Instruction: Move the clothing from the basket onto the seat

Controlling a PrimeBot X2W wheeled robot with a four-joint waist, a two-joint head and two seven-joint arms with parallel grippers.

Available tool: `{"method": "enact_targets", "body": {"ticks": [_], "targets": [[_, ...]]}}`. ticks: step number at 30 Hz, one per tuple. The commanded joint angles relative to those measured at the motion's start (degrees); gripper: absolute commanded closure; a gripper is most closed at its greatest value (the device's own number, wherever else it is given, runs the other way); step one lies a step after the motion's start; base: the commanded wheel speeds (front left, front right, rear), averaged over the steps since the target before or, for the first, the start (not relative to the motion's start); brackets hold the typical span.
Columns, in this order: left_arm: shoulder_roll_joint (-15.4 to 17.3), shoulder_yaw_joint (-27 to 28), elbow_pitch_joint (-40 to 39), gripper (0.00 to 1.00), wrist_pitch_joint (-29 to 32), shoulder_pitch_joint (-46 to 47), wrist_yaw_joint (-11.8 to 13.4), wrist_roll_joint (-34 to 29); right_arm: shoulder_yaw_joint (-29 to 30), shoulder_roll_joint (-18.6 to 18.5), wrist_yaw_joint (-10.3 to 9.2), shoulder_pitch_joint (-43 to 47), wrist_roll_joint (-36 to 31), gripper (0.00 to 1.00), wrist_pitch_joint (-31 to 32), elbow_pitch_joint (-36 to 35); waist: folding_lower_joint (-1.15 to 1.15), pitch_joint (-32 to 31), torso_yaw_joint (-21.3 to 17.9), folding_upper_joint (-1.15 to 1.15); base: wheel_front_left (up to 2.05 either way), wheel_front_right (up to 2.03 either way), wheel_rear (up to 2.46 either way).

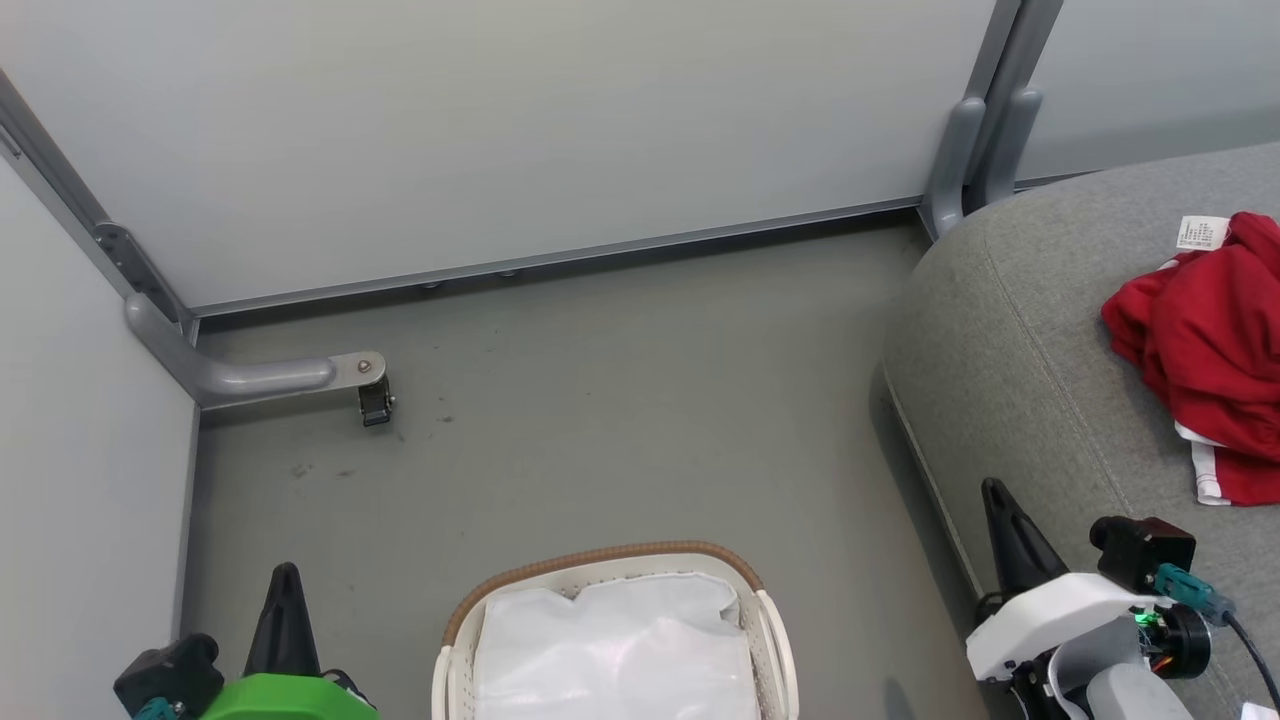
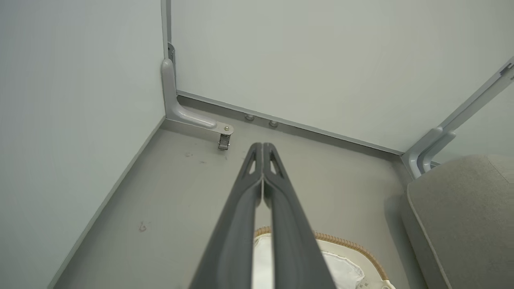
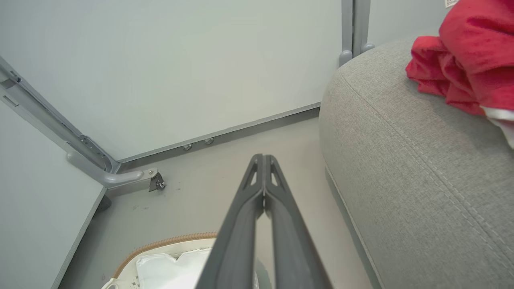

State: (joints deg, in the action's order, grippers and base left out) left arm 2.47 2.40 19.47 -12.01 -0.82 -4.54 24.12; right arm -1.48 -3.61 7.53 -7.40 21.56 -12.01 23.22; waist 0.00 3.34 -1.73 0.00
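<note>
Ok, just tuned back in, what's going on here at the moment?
The clothing lies bunched on the seat. The basket stands on the floor with its white liner showing, and the visible part has no red fabric in it. The left gripper beside the basket and the right gripper by the seat's front edge are both shut and hold nothing. The transfer looks done.

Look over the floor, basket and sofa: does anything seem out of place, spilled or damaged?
Nothing spilled or damaged. The red clothing lies in a crumpled heap on the grey seat, untidy rather than wrong. The basket shows a rumpled white liner; the floor has faint scuffs.
</note>
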Motion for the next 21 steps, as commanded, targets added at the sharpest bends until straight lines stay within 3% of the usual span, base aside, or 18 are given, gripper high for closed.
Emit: {"method": "enact_targets", "body": {"ticks": [1, 21], "targets": [[0.2, 0.4, -1.1, 1.0, 0.6, 1.4, -0.3, 2.6, 0.5, -0.2, -0.01, -0.4, 2.8, 1.0, 0.6, -1.3, 0.0, 0.0, 0.0, 0.0, 0.0, 0.0, 0.0], [0.3, 1.3, -2.5, 1.0, 5.2, 2.9, -1.0, 19.7, 2.4, 0.0, -0.02, 0.1, 20.5, 1.0, 5.2, -3.6, 0.0, -0.6, 0.3, 0.0, 0.0, 0.0, 0.0]]}}
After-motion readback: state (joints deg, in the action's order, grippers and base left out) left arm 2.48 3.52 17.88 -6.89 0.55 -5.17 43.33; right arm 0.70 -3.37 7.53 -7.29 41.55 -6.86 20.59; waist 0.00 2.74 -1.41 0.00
